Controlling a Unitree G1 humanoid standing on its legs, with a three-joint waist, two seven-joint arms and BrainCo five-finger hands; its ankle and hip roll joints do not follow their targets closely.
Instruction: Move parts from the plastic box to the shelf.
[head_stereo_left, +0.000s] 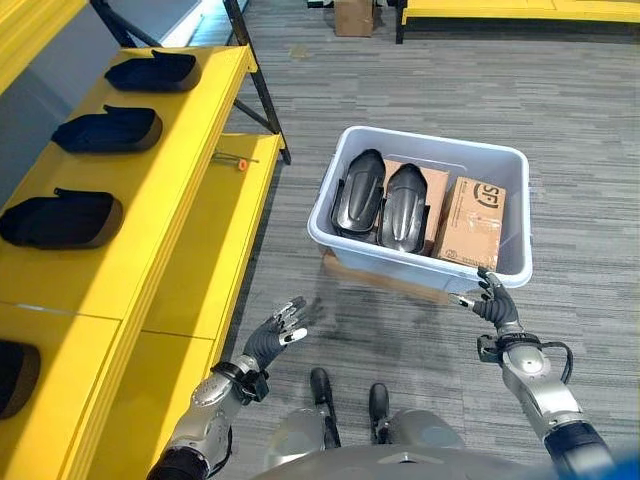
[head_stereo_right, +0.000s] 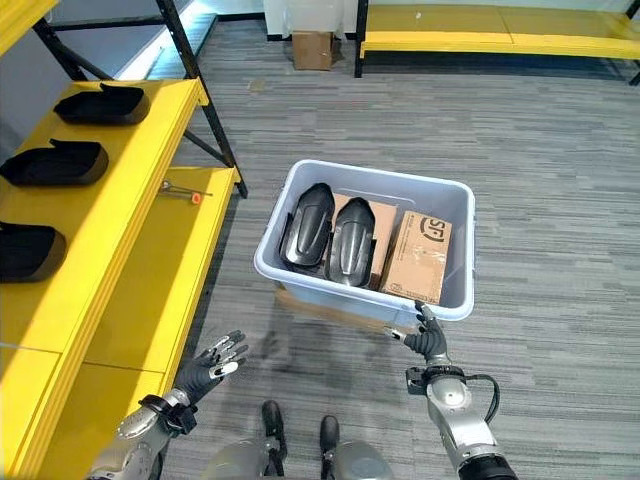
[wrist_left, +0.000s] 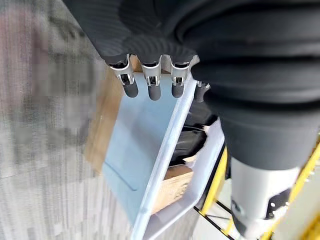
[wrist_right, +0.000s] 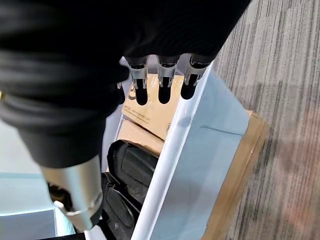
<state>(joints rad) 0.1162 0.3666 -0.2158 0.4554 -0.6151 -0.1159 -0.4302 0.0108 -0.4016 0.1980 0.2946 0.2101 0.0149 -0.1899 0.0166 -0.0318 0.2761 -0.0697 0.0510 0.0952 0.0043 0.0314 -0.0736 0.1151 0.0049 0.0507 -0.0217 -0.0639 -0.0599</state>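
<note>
A pale plastic box (head_stereo_left: 414, 262) stands on the grey floor, resting on a flat brown board (head_stereo_left: 385, 281). Inside lie two black curved parts (head_stereo_left: 380, 205) side by side, next to two cardboard cartons (head_stereo_left: 470, 222). My right hand (head_stereo_left: 493, 300) hovers just before the box's near right corner, fingers straight and holding nothing. My left hand (head_stereo_left: 277, 332) hangs open over the floor, left of the box and apart from it. The yellow shelf (head_stereo_left: 165, 215) on the left carries several black parts (head_stereo_left: 108, 130) in a row.
A small tool with an orange tip (head_stereo_left: 236, 160) lies on the shelf's lower yellow level. Black shelf legs (head_stereo_left: 262, 92) stand behind the box. Another yellow rack (head_stereo_right: 500, 40) and a brown carton (head_stereo_right: 312, 48) are at the far end.
</note>
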